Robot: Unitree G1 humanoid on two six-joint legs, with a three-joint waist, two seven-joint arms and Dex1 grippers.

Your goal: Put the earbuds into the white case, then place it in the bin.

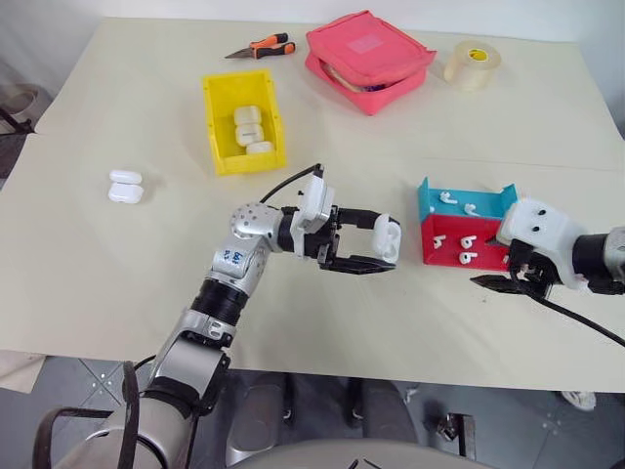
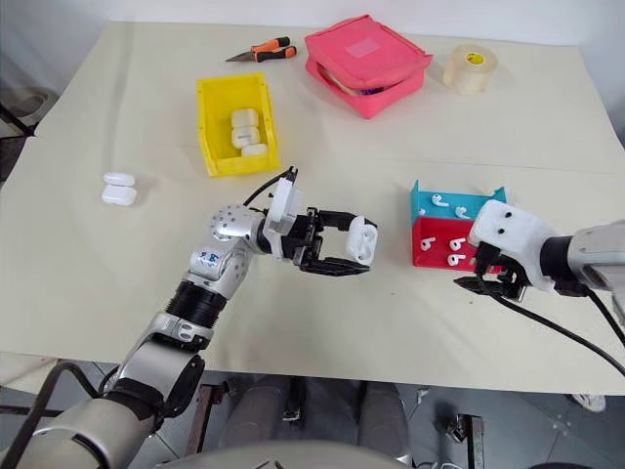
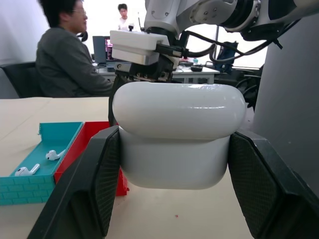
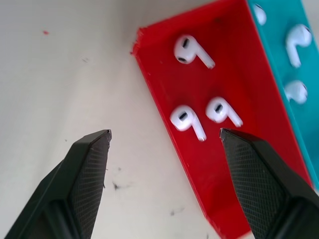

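Note:
My left gripper [image 1: 383, 246] is shut on a white case [image 1: 388, 237], held above the table's middle and pointing toward the tray; up close the case [image 3: 177, 134] sits squeezed between both pads. The red-and-teal tray [image 1: 437, 256] lies to the right with several earbuds [image 4: 187, 122] loose in its red half and more earbuds [image 4: 297, 44] in the teal half. Over the tray's near red corner hovers my right gripper [image 4: 164, 144], open, tilted down, with nothing between its fingers. The yellow bin [image 1: 211, 122] stands at the back left and holds three cases.
One more white case lies open on the table at the far left. A pink zip pouch [image 1: 369, 59], a tape roll [image 1: 473, 64] and orange-handled pliers [image 1: 264, 47] sit along the back edge. A seated person [image 3: 70, 59] is beyond the table.

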